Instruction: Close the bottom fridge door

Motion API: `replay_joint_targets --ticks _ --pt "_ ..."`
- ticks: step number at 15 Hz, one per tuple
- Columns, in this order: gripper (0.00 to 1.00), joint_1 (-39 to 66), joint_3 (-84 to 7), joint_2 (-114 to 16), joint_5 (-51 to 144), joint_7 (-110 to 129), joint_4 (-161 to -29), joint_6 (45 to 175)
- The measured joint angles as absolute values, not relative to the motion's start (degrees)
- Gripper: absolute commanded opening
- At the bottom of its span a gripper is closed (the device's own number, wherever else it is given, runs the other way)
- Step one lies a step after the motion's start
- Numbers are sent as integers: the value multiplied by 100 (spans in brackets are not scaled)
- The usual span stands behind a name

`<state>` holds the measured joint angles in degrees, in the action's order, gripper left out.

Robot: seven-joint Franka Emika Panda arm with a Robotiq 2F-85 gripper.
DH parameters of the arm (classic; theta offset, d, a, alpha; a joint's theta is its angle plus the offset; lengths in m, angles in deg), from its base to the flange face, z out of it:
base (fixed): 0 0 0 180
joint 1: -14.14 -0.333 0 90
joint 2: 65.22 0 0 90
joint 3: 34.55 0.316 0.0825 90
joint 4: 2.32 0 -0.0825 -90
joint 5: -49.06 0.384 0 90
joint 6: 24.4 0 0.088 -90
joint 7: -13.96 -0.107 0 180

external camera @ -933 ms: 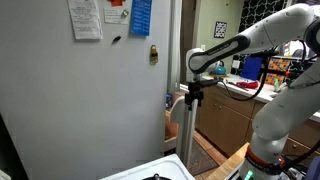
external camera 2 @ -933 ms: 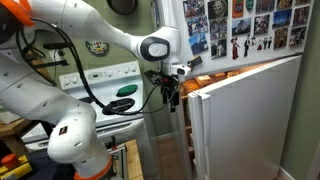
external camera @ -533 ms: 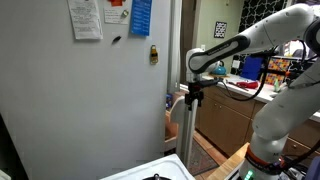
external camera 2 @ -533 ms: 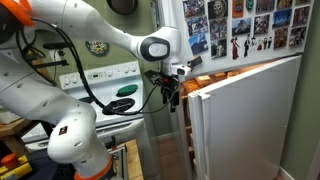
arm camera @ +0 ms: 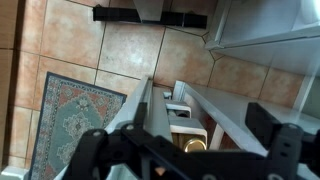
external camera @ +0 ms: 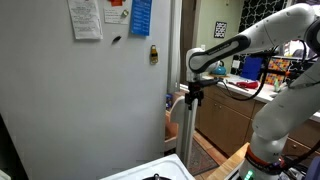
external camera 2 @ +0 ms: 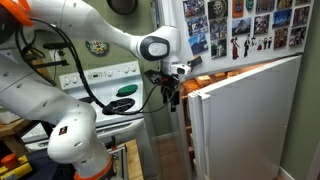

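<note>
The biggest thing in an exterior view is the grey fridge side [external camera: 80,100], with papers [external camera: 85,18] stuck up near the top. The white arm [external camera: 250,40] is seen reaching in from the other side, and it's bent over in front of the stove [external camera 2: 110,85] in an exterior view.

The bottom door [external camera 2: 245,120] is swung partly open, a little away from the fridge body, and orange light can be seen in the gap behind it. Above it, the upper door is plastered with photos [external camera 2: 240,25]. In an exterior view the same door [external camera: 187,140] is seen edge-on as a thin white strip.

A patterned rug [arm camera: 70,120] is laid on the tiled floor [arm camera: 130,45] below.

The end effector [external camera: 192,97] is parked right at the door's top outer corner. In the wrist view its fingers [arm camera: 92,148] are spread apart with the gap behind the door below them, not clamped.
</note>
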<state>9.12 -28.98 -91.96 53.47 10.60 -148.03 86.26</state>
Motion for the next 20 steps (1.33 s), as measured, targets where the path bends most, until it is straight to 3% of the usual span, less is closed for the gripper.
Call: replay_joint_targets --ticks 12,20 --pt "100 1087 -3253 -10246 5002 1668 -14821 8018" --pt "100 1086 -3253 -10255 5002 1674 -14807 8013"
